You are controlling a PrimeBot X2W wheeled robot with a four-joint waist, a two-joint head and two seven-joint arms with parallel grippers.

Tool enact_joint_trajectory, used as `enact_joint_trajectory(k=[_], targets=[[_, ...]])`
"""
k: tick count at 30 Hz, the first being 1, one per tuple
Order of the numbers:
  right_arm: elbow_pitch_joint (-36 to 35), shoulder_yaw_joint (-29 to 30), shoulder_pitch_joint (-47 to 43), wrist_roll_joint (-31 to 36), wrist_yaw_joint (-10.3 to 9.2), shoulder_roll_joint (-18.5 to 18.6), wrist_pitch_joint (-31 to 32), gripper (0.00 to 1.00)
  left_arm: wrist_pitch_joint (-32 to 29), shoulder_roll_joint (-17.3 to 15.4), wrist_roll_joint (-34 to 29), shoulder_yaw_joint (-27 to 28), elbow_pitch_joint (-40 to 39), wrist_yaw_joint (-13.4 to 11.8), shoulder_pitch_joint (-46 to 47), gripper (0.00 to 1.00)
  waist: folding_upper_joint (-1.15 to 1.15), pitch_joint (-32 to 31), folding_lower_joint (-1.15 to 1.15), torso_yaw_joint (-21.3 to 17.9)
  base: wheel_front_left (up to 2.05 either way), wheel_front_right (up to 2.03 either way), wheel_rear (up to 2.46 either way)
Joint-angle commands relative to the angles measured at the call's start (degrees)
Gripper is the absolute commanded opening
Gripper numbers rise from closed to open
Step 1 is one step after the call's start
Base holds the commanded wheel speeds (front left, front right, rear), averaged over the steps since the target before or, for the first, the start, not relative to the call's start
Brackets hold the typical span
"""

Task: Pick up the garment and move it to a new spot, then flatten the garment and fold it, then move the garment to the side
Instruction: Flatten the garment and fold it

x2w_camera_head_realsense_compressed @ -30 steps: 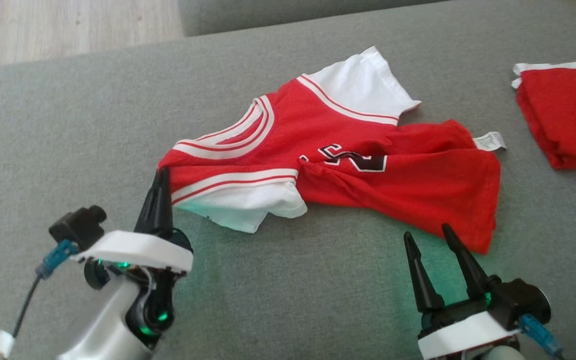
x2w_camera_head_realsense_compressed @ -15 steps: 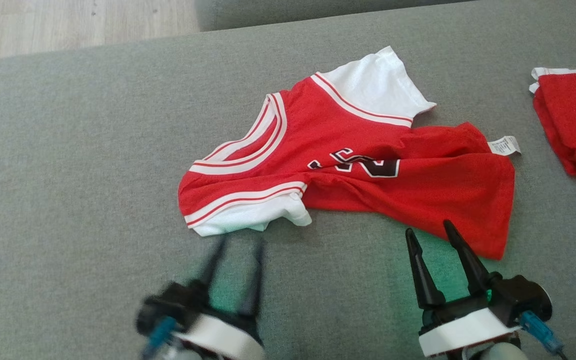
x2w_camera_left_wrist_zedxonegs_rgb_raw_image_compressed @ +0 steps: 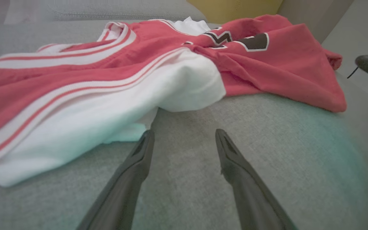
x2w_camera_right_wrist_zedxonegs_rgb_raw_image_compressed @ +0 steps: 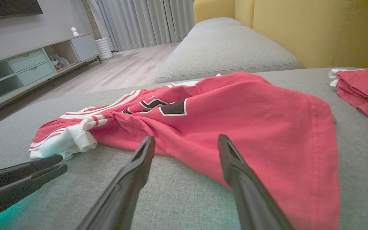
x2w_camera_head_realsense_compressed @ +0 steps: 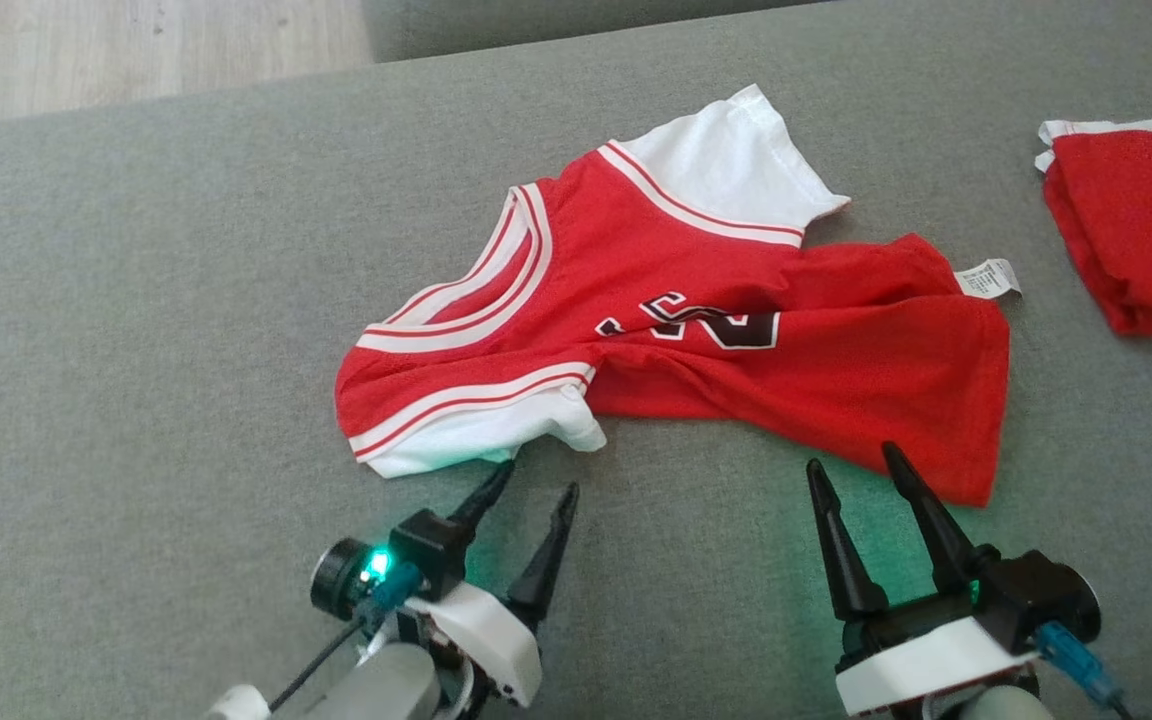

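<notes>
The garment (x2w_camera_head_realsense_compressed: 696, 330) is a red jersey with white sleeves and a black number. It lies rumpled on the grey sofa cushion (x2w_camera_head_realsense_compressed: 136, 300), with nothing holding it. My left gripper (x2w_camera_head_realsense_compressed: 536, 480) stands open just before the near white sleeve, one fingertip almost at the sleeve's edge. In the left wrist view the garment (x2w_camera_left_wrist_zedxonegs_rgb_raw_image_compressed: 75, 73) spreads ahead of the open left gripper (x2w_camera_left_wrist_zedxonegs_rgb_raw_image_compressed: 184, 132). My right gripper (x2w_camera_head_realsense_compressed: 853, 460) is open too, its tips just short of the red hem. The right wrist view has the right gripper (x2w_camera_right_wrist_zedxonegs_rgb_raw_image_compressed: 186, 138) pointing at the garment (x2w_camera_right_wrist_zedxonegs_rgb_raw_image_compressed: 235, 121).
A second red garment (x2w_camera_head_realsense_compressed: 1136, 230) lies folded at the far right of the cushion. Wooden floor (x2w_camera_head_realsense_compressed: 136, 50) lies beyond the cushion's far left edge. A yellow sofa back (x2w_camera_right_wrist_zedxonegs_rgb_raw_image_compressed: 299, 32) rises behind the cushion. Bare cushion stretches to the left of the jersey.
My left gripper was shut at the jersey's left shoulder; it has opened, let go and swung round to the near side by the white sleeve. The right gripper has stayed put.
</notes>
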State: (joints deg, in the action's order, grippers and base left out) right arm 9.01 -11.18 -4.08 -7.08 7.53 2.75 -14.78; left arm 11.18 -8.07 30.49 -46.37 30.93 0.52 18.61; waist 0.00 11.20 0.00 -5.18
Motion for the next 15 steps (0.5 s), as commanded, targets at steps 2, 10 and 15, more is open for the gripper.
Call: enact_joint_trajectory(k=[2,10,15], targets=[[-1.5,-1.2,1.7,-0.4,-0.04,0.9,-0.2,1.00,1.1,0.2,-0.8,1.4,0.4,-0.4,2.3,1.00,0.00,0.1,0.00,-0.3,0.00,0.00,0.00],[-1.1,-1.6,1.3,-0.3,-0.04,0.9,-0.2,1.00,3.3,0.7,-2.0,2.8,4.7,-0.9,5.0,1.00,0.00,-0.8,0.00,-0.8,0.00,0.00,0.00],[-1.0,-1.9,1.1,-0.2,-0.04,0.8,-0.2,1.00,3.6,1.0,-2.8,2.9,6.7,-1.2,5.5,1.00,0.00,-1.5,0.00,-1.0,0.00,0.00,0.00]])
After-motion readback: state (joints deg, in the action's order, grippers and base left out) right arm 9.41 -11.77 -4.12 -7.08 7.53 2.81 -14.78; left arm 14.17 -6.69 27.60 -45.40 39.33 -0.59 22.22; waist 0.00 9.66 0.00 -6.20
